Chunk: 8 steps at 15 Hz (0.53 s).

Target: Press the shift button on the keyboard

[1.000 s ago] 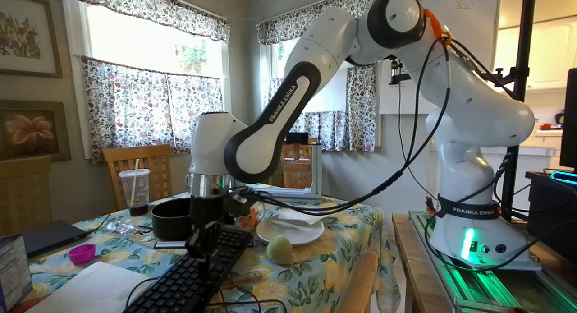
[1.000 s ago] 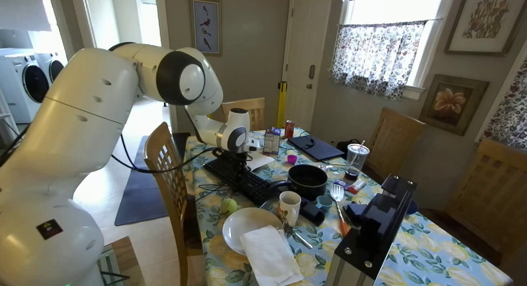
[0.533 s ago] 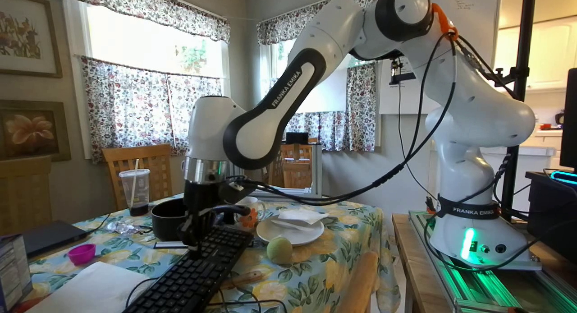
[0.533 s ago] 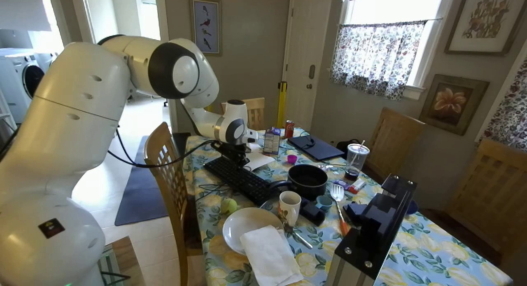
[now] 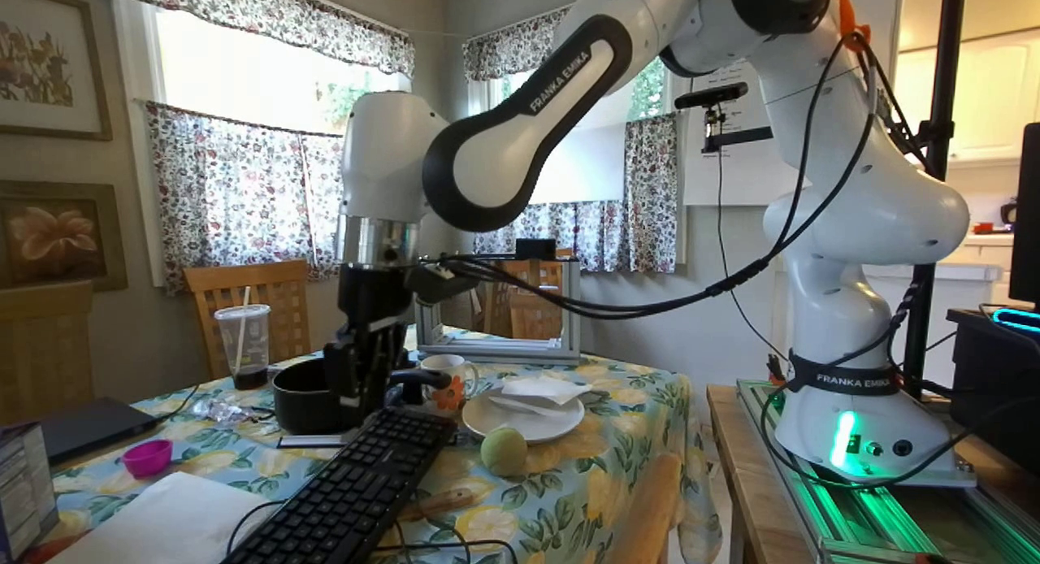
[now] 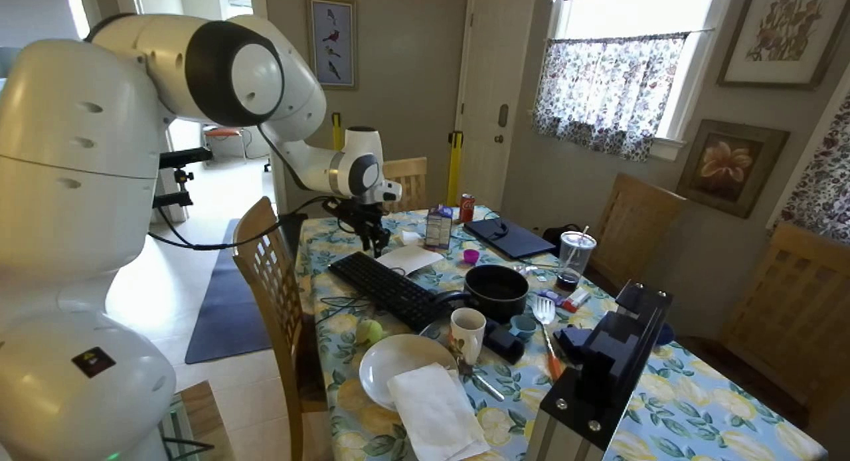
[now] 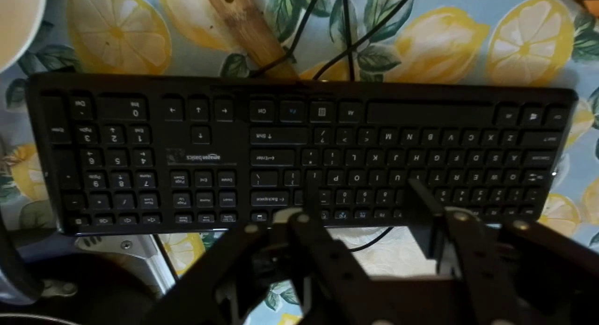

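Wrist view: fingers (image 7: pixel 427 201) spread apart, gap between, hiding bits of the keyboard's (image 7: pixel 302 147) number row; it runs left-right, lettering upside down, numpad left, wooden piece (image 7: pixel 252 34) and cables (image 7: pixel 348 34) by the spacebar edge. In an exterior view it slants across the desk (image 5: pixel 585 483), far end near the pan (image 5: pixel 301 409), round green item (image 5: pixel 504 452) beside. In an exterior view, mug (image 6: pixel 467 335) and plate (image 6: pixel 402 358) sit near its numpad end.

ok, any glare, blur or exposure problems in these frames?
In both exterior views, window panes largely blown out; in an exterior view, glare on the floor too. Wrist view: gripper dark and out of focus; keyboard dim but sharper, mostly legible, upside down.
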{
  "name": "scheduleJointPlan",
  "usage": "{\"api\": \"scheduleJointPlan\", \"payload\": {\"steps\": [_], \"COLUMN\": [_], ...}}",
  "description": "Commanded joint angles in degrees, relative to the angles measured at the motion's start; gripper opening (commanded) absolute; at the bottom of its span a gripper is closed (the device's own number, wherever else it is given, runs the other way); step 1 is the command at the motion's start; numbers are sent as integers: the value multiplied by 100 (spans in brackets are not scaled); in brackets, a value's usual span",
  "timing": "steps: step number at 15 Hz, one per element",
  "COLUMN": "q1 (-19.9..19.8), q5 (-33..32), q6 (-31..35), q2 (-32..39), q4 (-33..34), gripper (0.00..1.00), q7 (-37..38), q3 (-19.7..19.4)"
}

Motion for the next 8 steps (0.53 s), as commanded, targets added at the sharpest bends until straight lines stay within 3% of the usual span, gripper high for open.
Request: {"api": "scheduleJointPlan", "payload": {"steps": [1, 2, 3, 4, 6, 8], "q1": [65, 67, -103, -125, -154, -154], "q5": [-465, -678, -399, -429, -422, -421], "q6": [-432, -481, -365, -390, -390, -388], "q2": [-687, -836, -435, -524, -518, -469], "q4": [-413, -487, -160, -191, -191, -191], "gripper": [81, 90, 96, 77, 92, 96], "q7": [610, 775, 448, 489, 482, 480], "q3": [8, -7, 169, 197, 229, 223]}}
